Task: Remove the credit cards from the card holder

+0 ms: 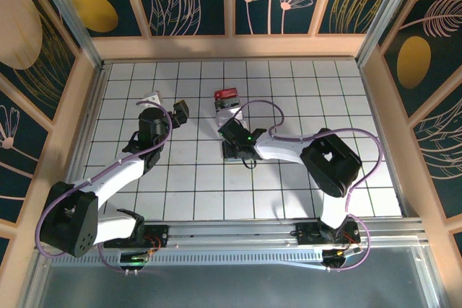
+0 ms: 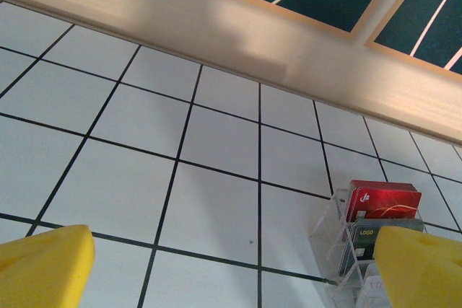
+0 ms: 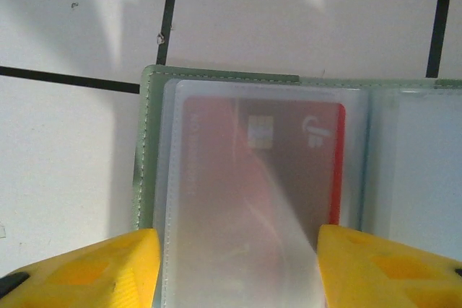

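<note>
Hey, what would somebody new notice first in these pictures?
Probably the red credit card behind a clear sleeve in the open green card holder, flanked by the parted yellow jaws of the right gripper. Then the clear stand holding a red card and others, toward the far side of the table, ahead of the wide-open left gripper.

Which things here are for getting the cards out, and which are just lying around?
For the job: card holder; red card inside it; right tool over it.
Just lying about: clear stand holding other cards; white three-cornered thing.
</note>
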Robot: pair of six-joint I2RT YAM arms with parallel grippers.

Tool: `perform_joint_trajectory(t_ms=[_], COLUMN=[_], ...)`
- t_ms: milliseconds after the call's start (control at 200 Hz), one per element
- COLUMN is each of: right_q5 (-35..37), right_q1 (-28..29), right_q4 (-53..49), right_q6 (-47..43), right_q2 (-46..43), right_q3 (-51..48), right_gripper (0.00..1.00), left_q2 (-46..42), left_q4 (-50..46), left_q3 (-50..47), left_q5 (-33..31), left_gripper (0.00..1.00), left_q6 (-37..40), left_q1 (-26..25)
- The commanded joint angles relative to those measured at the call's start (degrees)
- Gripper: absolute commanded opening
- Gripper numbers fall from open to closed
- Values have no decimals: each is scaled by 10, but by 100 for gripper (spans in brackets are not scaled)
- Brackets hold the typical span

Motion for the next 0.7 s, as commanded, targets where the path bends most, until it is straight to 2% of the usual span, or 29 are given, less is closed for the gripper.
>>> perform_joint_trajectory(t_ms=[0, 470, 636, 691], right_q5=[1, 9, 32, 38], right_q1=[4, -3, -4, -4], right_q4=[-18, -11, -21, -28], right_q6=[15, 9, 7, 6], right_q2=[14, -8, -18, -20], right_q3=[0, -9, -6, -2], right_gripper=[55, 25, 23, 28], left_q2=[6, 0, -11, -16], left_q4=[11, 8, 18, 22], left_q3=[-3, 1, -3, -5], left_q5=[-10, -1, 21, 22], left_gripper=[99, 99, 99, 99], left_q6=[-4, 8, 28, 31], left_q1=[4, 4, 4, 2])
